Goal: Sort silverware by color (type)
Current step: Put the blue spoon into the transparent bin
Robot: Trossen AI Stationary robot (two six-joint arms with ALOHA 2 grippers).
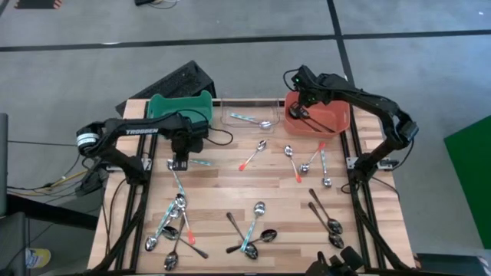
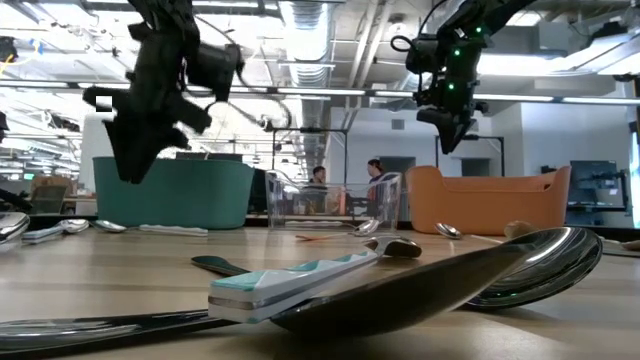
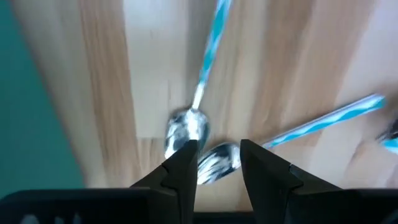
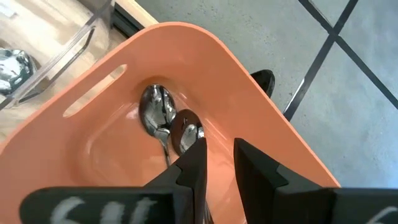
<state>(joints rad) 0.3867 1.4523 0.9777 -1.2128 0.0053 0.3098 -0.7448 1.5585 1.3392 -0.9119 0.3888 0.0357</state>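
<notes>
Hovering above two teal-handled spoons (image 3: 205,155), the left gripper (image 3: 217,165) is seen slightly spread – empty; the right gripper (image 4: 217,162), also parted, is held over spoons in the orange bin (image 4: 249,106).

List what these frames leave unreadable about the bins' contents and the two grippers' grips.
- Orange bin: right wrist view shows two spoon bowls; their handles run behind the right gripper, so handle colour is hidden.
- Teal bin: the left arm covers part of it from above; its wall blocks the low view.
- Left gripper: motion blur; even so, it is clearly empty.
</notes>
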